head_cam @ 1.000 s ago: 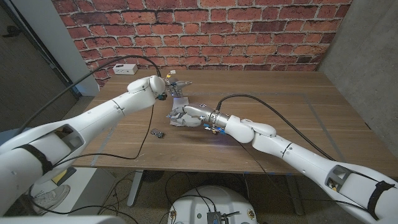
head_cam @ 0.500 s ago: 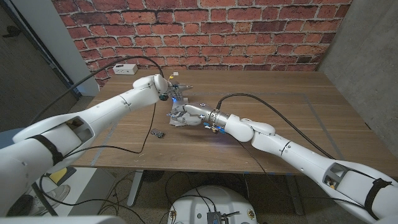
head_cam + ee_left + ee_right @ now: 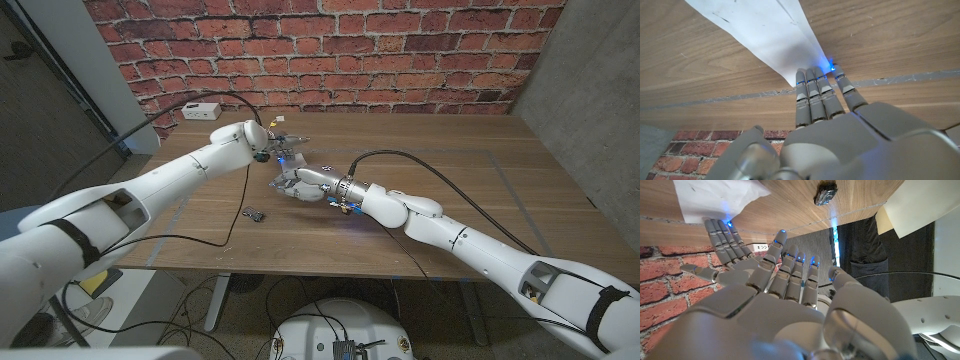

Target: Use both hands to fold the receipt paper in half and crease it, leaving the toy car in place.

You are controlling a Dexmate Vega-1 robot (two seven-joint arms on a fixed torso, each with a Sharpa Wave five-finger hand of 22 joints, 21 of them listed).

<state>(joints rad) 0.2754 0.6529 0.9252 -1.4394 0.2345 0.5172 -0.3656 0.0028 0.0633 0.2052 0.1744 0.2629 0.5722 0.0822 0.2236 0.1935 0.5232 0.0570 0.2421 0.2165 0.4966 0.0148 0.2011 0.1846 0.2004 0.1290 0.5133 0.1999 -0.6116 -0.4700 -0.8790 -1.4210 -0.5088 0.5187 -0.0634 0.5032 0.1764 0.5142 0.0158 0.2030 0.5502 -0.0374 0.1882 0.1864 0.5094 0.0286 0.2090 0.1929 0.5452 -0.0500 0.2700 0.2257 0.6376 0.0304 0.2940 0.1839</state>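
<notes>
The white receipt paper (image 3: 281, 168) lies on the wooden table (image 3: 450, 190) between my two hands. My left hand (image 3: 283, 146) reaches over its far end, and in the left wrist view its straight fingers (image 3: 810, 92) press down on the narrow end of the receipt paper (image 3: 760, 35). My right hand (image 3: 296, 182) is at the paper's near end. In the right wrist view the right hand (image 3: 780, 295) has its fingers spread with nothing between them, a short way from the paper (image 3: 710, 197) and the left hand's fingers (image 3: 720, 235). The small dark toy car (image 3: 254, 212) (image 3: 826, 193) sits nearer the table's front, apart from both hands.
A white box (image 3: 202, 110) stands at the table's back left corner. A black cable (image 3: 236, 205) hangs across the left part of the table near the toy car. The brick wall (image 3: 330, 50) rises behind the far edge.
My right hand has stayed still at the paper's near end. The left hand moved slightly down over the far end. The toy car has not moved.
</notes>
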